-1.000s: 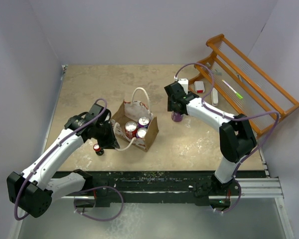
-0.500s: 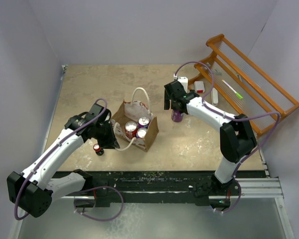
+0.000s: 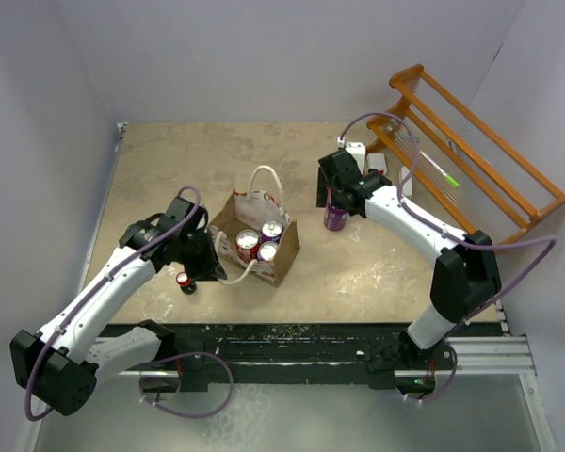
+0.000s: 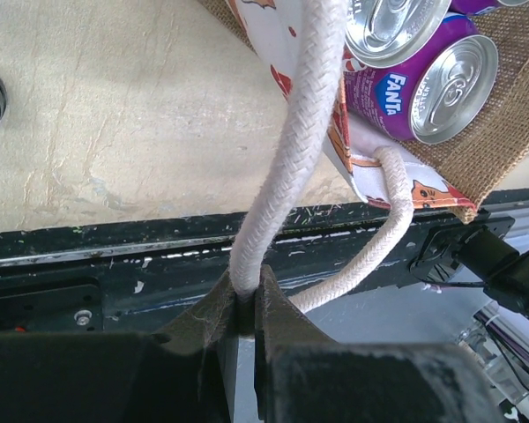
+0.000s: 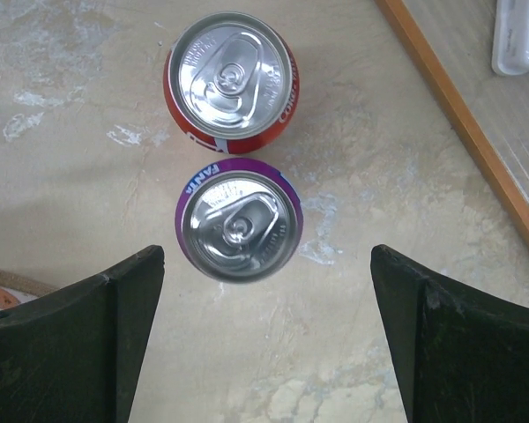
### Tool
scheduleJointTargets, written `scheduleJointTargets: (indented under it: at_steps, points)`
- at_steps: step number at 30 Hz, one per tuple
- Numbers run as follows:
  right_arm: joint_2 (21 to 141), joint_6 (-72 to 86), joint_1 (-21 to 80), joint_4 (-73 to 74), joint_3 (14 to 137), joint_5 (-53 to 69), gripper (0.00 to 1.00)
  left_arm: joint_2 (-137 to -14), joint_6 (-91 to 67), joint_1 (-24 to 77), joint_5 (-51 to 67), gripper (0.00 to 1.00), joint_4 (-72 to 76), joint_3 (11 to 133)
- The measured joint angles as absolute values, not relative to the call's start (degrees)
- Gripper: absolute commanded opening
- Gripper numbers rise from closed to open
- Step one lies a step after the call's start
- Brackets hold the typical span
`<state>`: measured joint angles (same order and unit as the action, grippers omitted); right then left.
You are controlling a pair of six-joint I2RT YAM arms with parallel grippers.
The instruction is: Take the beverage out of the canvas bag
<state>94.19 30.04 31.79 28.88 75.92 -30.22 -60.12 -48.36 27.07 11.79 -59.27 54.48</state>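
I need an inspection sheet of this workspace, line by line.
Surface: beige stone-look table.
Job's things: tan and white canvas bag holds three cans; purple Fanta can and red can stand outside; second red can by left arm.
Clutter: small white items on orange wooden rack.
Hands: left hand shut on white rope handle; right hand open above the Fanta can.
Cables: purple cables along both arms.
Surroundings: pale walls.
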Motion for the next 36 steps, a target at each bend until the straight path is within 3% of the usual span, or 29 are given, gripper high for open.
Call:
scheduleJointTargets:
  at_steps: [17, 22, 30, 36]
  points:
    - [70.7, 35.8, 31.8, 33.1, 66.8, -22.7, 1.0, -56.1, -48.4, 27.0, 13.4, 0.0, -56.8, 51.6]
    - [64.3, 38.5, 31.8, 30.2, 62.4, -14.5, 1.0, -55.6, -48.4, 27.0, 13.5, 0.0, -56.6, 51.6]
    - [71.6, 39.1, 33.2, 23.4, 62.7, 4.2, 1.0, -54.3, -48.4, 27.0, 13.5, 0.0, -56.6, 51.6]
    - [81.3, 35.9, 45.6, 26.3, 76.1, 3.7, 1.0, -53.9, -48.9, 27.0, 13.5, 0.0, -56.6, 51.5]
